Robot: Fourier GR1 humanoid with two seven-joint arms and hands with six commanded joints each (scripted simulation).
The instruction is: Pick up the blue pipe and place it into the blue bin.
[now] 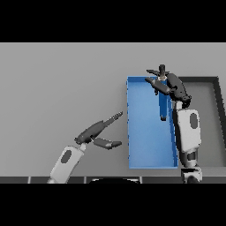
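Over the one blue bin [145,150], the right hand [170,84] clamps one blue pipe [163,106], hanging upright; left hand [95,130] rests open beside the blue bin.

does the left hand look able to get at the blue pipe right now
Probably not. The blue pipe is already gripped by the right hand over the blue bin, while the open left hand sits outside the bin's left wall.
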